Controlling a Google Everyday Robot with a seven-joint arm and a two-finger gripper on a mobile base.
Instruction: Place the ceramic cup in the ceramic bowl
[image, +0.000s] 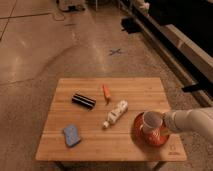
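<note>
- One ceramic cup (150, 120) sits within the ceramic bowl's (135, 131) rim, lower right of the frame.
- The gripper (162, 125) is at the cup's right side; whether it clamps the cup cannot be told.

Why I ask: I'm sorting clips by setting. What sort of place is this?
Probably a robot test lab, not a home: bare concrete floor, a blue tape cross on it, one lone wooden table. The gripper is at the ceramic cup, in or above the ceramic bowl.
</note>
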